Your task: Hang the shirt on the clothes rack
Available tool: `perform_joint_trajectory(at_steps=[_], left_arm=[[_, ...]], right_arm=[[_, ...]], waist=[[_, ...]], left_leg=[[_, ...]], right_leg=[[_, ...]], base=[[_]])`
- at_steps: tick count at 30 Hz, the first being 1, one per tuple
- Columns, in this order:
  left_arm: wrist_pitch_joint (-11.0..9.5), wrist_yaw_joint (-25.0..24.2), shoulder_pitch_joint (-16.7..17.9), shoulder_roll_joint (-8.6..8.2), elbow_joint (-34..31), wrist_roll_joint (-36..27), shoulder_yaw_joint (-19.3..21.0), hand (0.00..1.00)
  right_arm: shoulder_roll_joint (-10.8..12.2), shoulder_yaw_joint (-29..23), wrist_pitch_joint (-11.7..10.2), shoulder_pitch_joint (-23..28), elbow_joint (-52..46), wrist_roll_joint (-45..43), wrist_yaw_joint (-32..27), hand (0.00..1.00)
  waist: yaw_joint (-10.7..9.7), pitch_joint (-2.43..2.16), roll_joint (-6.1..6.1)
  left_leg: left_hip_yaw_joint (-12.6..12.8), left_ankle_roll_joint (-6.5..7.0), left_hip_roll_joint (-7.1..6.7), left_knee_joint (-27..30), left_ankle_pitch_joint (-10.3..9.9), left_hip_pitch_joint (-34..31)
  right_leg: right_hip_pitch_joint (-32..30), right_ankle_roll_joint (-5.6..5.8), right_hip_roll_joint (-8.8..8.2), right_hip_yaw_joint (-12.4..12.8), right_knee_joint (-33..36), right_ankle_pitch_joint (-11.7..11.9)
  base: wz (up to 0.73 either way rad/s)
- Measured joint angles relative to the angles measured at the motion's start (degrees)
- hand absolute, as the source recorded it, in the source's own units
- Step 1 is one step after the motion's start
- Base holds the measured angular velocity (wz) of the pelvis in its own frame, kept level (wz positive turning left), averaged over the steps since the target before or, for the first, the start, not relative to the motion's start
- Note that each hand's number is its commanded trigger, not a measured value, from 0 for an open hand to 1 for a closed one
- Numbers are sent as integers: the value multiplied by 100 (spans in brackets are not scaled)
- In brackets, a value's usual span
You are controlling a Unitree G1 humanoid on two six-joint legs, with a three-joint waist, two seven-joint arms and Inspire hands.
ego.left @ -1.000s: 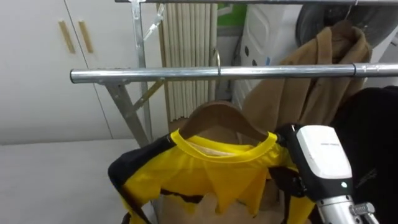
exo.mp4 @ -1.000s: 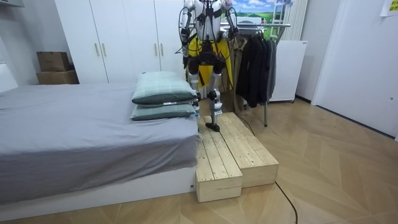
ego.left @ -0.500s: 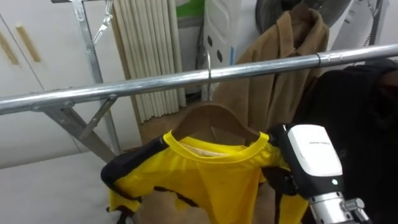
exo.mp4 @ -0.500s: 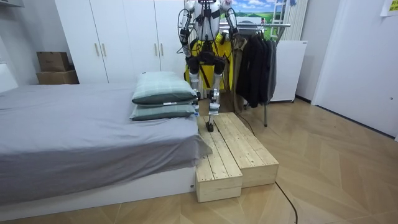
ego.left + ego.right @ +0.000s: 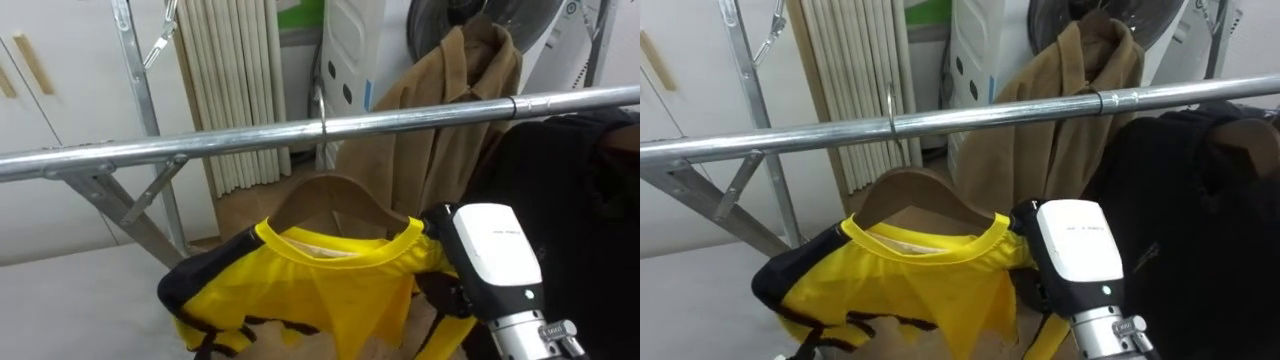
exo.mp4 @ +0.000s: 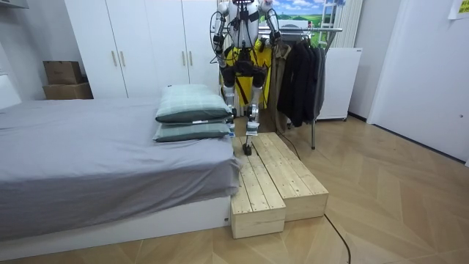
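**Yellow shirt on the rail, right hand at its shoulder**

- Nearest: my right hand (image 5: 489,256) comes up from the lower right, its white back toward me. It sits against the right shoulder of the yellow shirt (image 5: 335,295). Its fingers are closed on the cloth by the collar, so I am gripping the shirt.
- The shirt has a yellow collar and a black sleeve drooping at the left. It is draped on 1 wooden hanger (image 5: 331,196).
- The hanger's metal hook (image 5: 322,112) is over the steel rail (image 5: 200,149), so the shirt hangs from the rail.
- Just right of it on the same rail: dark garments (image 5: 575,205), close beside my hand.
- Behind the rail: a tan coat (image 5: 452,125), a cream ribbed panel (image 5: 228,90) and a fan (image 5: 468,14).
- Room view: I stand at the far end of the wooden platform (image 6: 282,180), facing the rack. The bed (image 6: 95,165) with 2 pillows (image 6: 192,114) is on the room view's left.
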Motion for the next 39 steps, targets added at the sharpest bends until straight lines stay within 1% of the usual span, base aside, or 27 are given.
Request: perform_joint_trajectory(at_steps=[5,6,8,9,12,19,22,26,31,39], left_arm=[[36,-22,3,5,-2,-3,3,0],[46,-23,6,7,-15,-10,5,0],[74,-23,8,7,-44,-35,5,0],[81,-26,9,7,-92,-31,11,0],[83,-51,12,7,-232,-16,24,0],[85,-122,31,18,-238,3,24,0],[86,-142,31,17,-302,9,20,0],[86,-137,44,18,-365,12,18,0],[86,-142,53,18,-369,248,22,0],[86,-181,53,17,-377,331,22,0]], right_arm=[[-4,0,5,0,-17,18,67,100],[-4,1,6,0,-61,55,103,100],[-4,31,5,0,-130,191,128,100],[4,39,2,0,-156,240,128,100],[4,43,1,0,-166,247,154,100],[-28,51,1,0,-166,249,176,100],[-78,64,0,1,-166,251,176,100],[-151,142,-1,-1,-166,250,192,100],[-161,141,1,-49,-165,379,433,100],[-162,141,3,-130,-165,677,700,100]], waist=[[34,0,2],[68,0,2],[111,-1,5],[165,-1,5],[208,-3,11],[199,-3,18],[200,-4,30],[218,-1,84],[200,-1,99],[206,0,95]], left_leg=[[-28,-2,37,-1,0,6],[-28,-11,68,-2,-6,5],[-31,-13,76,-1,-6,5],[-36,-13,78,-1,-6,5],[-53,-14,80,-1,-7,3],[-69,-19,69,-7,-8,1],[-64,-20,68,-7,-8,5],[-56,-22,71,-8,-6,66],[-146,-23,71,-8,-6,60],[-202,-29,79,-8,-2,57]], right_leg=[[62,-28,-11,-103,-95,26],[62,-30,-9,-118,-100,27],[64,-33,-8,-126,-100,29],[65,-35,-7,-131,-100,30],[69,-37,-11,-165,-102,30],[82,-55,-11,-218,-133,40],[96,-66,-6,-218,-175,47],[171,-74,4,-190,-184,53],[175,-81,4,-208,-191,49],[187,-99,3,-254,-188,38]], base=[[10],[9],[2],[0],[4],[4],[0],[-3],[1],[2]])
